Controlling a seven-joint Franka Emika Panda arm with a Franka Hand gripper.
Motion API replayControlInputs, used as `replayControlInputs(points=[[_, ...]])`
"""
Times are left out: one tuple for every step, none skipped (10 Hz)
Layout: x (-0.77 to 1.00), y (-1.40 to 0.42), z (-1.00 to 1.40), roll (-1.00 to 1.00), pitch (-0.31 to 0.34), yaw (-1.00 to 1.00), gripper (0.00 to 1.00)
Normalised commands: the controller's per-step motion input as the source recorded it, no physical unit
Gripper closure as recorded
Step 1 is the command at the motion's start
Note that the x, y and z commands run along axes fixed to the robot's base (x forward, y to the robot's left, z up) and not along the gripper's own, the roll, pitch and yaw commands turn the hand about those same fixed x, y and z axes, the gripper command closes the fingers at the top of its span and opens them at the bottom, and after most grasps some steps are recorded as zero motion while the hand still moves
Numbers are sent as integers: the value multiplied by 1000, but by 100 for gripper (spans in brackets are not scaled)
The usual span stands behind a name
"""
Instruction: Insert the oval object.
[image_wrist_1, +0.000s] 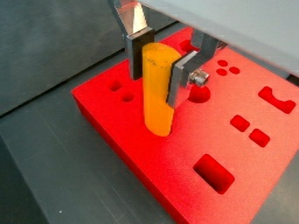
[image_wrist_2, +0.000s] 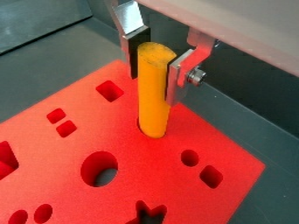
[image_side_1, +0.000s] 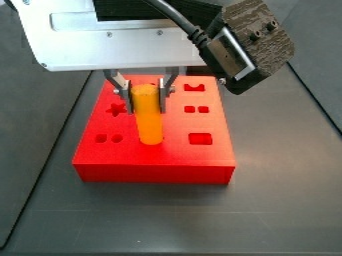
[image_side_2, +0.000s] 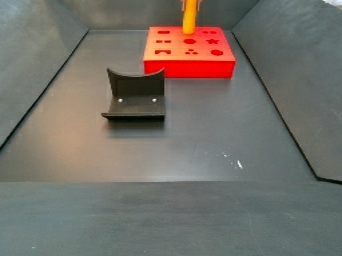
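Looking through the wrist views, I see my gripper (image_wrist_1: 160, 65) squeezing the top part of the oval object (image_wrist_1: 156, 87) between its two silver fingers (image_wrist_2: 128, 26). The peg stands straight up. Its bottom end sits in a hole in the top of the red block (image_side_1: 154, 168). The dark curved holder (image_side_2: 134, 96) rests on the floor, well apart from the block.

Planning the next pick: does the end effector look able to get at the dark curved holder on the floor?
Probably not yet: the end effector grips the oval object at the red block; the holder stands unobstructed.
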Motion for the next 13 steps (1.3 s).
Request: replayControlInputs(points=[[0,0,-549,59,-59,0,100],[0,0,-783,66,-134,0,100],[0,0,-880,50,-180,0,100],[0,0,-900,60,-170,0,100],[0,0,-894,67,-173,0,100],[0,0,-874,51,-187,0,100],[0,0,-874,50,-187,0,100],[0,0,-851,29,-196,0,100],[17,0,-834,1,-203,0,100],[117,0,-771,0,-209,0,100],[46,0,-683,0,-193,0,100],[0,0,0,0,-19,0,100],[0,0,0,0,0,0,100]])
